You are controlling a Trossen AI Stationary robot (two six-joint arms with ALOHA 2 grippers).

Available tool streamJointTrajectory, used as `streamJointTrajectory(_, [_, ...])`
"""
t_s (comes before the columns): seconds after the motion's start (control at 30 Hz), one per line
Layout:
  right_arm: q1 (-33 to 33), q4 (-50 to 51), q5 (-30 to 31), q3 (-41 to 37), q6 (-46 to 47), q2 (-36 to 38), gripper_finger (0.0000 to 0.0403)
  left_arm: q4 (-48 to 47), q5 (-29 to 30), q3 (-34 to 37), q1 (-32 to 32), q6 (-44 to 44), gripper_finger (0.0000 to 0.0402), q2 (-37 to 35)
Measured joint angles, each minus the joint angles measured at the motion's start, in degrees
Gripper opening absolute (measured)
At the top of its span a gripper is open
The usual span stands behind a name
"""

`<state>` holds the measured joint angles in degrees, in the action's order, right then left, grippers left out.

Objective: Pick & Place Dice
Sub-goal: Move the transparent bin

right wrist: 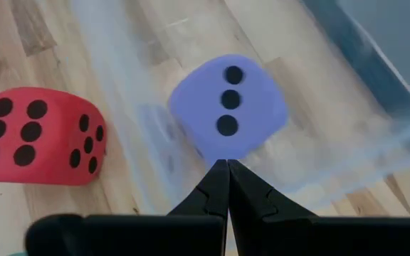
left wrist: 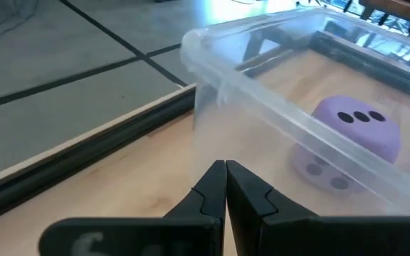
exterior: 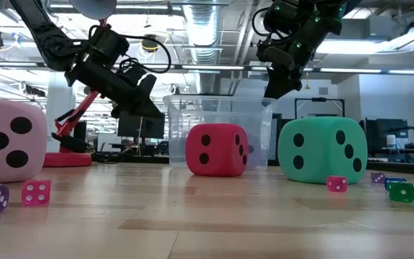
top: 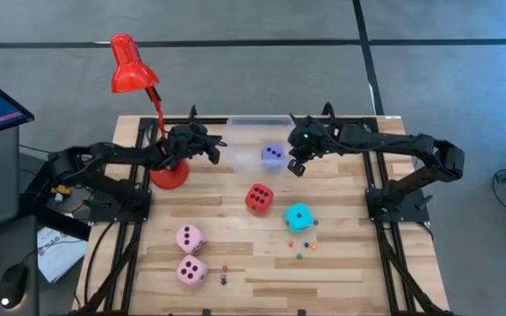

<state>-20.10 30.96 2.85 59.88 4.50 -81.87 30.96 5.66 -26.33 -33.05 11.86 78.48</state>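
Our right gripper (top: 296, 167) is pinched shut on nothing, hanging just above the near wall of the clear bin (top: 244, 123) at the back of the table (top: 341, 272), and the left gripper (top: 214, 151) is shut and empty too, parked by the bin's other end. So here's where we reckon things stand: the lavender die (top: 272, 154) already sits inside the bin, three pips up, and four are left outside. The red die (top: 258, 197) is just in front of the bin, the cyan die (top: 299, 217) a bit nearer the front and to the right, and the two pink dice (top: 190, 238) are close together on the left half. Looks like we're between picks. Next move, we'd guess, is keeping the right gripper at the bin as the bin turns askew. Stuff to watch: the bin wall right under the right gripper, the red lamp (top: 132, 66) with its base beside the left arm, and a scatter of tiny dice (exterior: 36, 191) near the front edge, which could get nudged.
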Motion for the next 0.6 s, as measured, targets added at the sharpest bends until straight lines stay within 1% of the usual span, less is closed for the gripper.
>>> streamJointTrajectory(0.13, [0.6, 0.0, 0.1, 0.0, -0.7, 0.0, 0.0, 0.0, 0.1, 0.0, -0.5, 0.0, 0.0, 0.0])
streamJointTrajectory(0.37, [-0.4, 0.0, 0.1, -0.1, -2.0, 0.0, 0.0, 0.0, 0.0, 0.0, -0.5, 0.0, 0.0, 0.0])
streamJointTrajectory(0.47, [-0.8, -0.4, 0.2, -0.1, -3.6, 0.0, 0.0, 0.0, -1.4, 0.0, -0.5, 0.0, 0.0, 0.0])
streamJointTrajectory(0.6, [-0.9, -5.0, 0.2, -0.1, -5.4, -0.1, 0.0, 0.1, -1.6, 0.0, -0.4, 0.0, 0.0, 0.0])
